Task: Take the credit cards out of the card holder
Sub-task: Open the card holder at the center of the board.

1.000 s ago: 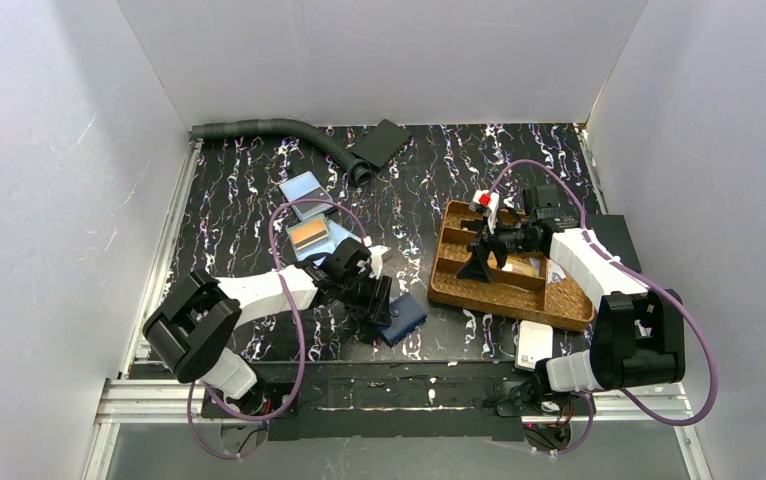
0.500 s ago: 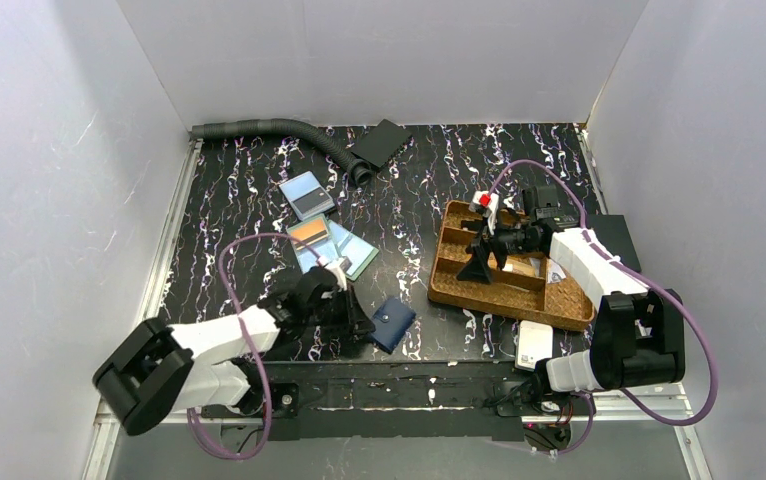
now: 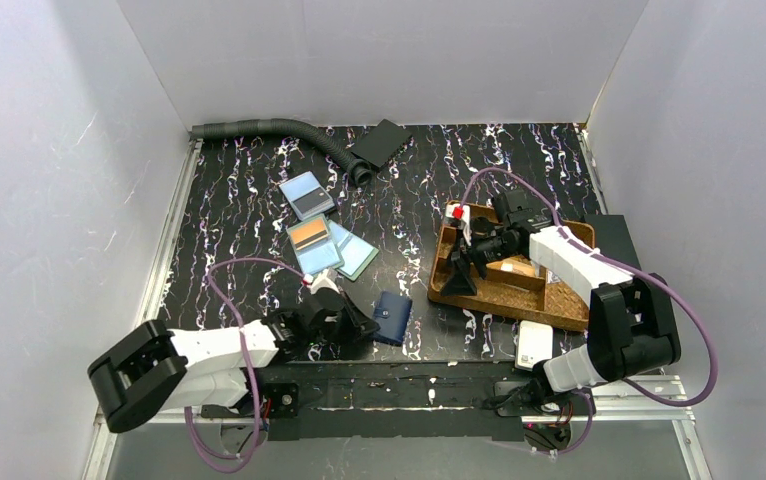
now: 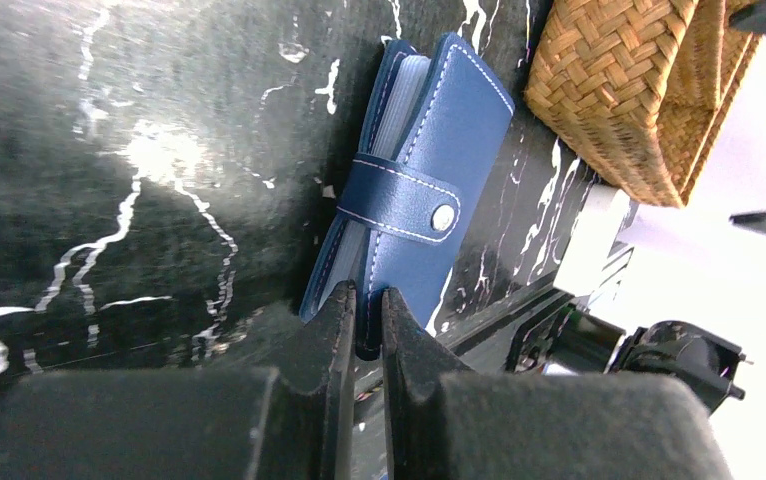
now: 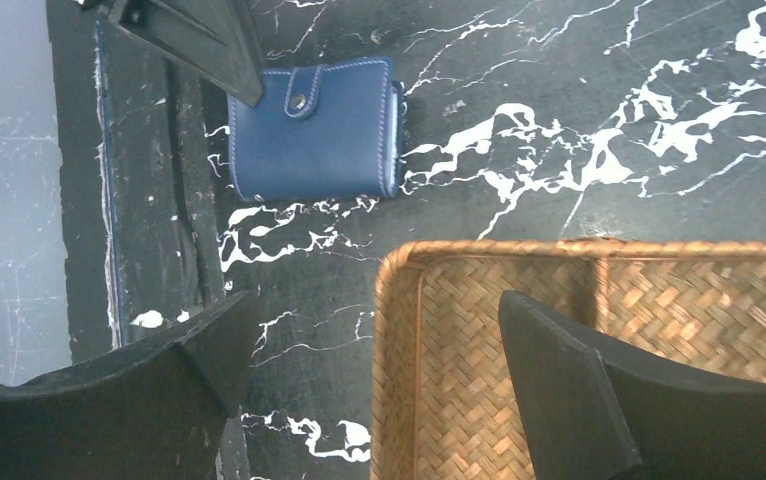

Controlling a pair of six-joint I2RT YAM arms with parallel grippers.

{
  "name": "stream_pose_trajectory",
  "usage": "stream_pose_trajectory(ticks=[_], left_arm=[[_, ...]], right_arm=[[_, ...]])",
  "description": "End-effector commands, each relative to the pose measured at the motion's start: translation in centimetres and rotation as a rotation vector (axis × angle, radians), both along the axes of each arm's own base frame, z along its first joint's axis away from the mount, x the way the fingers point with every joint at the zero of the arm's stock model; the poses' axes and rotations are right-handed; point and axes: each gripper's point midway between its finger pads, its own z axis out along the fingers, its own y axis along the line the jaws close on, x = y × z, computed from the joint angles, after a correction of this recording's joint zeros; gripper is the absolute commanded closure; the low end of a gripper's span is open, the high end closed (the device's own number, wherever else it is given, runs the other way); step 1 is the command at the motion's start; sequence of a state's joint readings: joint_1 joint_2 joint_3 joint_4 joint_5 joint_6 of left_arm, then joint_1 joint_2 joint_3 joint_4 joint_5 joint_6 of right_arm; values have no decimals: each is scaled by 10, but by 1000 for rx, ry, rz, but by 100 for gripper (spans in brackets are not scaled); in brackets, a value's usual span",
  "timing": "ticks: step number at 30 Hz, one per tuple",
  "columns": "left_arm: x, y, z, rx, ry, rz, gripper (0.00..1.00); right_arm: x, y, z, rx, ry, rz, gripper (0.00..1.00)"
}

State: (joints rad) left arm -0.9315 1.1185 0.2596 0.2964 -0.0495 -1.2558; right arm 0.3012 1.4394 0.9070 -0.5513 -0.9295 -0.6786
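Tabletop (image 3: 439, 160): black, white-veined.
Left pincer (image 4: 364, 300): just closed, pulled back; card holder (image 4: 429, 150) at its tips, strapped shut.
Right pincer (image 5: 374, 315): wide open, empty.
Credit cards (image 3: 311, 235): none seen loose; removal doesn't look done.

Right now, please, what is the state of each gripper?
Left gripper: closed, pinching the near edge of the card holder.
Right gripper: open, holding nothing, above the corner of the woven tray.

No legible text, label, brand or number anywhere. Faces of the flat things beyond too small to make out; card holder (image 4: 429, 150) cover without any lettering.
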Motion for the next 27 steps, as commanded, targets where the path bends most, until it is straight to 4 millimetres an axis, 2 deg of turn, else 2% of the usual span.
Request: stream_pose_trajectory(ticks=[1,9,11,14,17,20,22,24,27], left_arm=[[13,-7,-4,27,22,143,100],[7,-35,-11,79,41,47,99],[7,-37,-5,81,10,9,88],[7,-34,8,78,-63,-41,64],[4,-23,19,104,-140,-92,47],[3,-4,27,205,-199,-142,32],[1,6,37,299,-272,-244,20],[0,3,51,348,-374,-397,6],[-9,-13,62,380,-530,-712,3]], right_arm=[[2,11,9,17,-14,28,2],[0,11,7,9,-17,32,2],[0,11,9,8,-26,31,2],[0,10,9,5,-35,31,2],[1,10,10,3,-37,32,2],[0,10,10,2,-38,38,2],[-1,10,10,2,-41,41,2],[0,10,11,2,-47,41,2],[0,9,12,-2,-56,47,2]])
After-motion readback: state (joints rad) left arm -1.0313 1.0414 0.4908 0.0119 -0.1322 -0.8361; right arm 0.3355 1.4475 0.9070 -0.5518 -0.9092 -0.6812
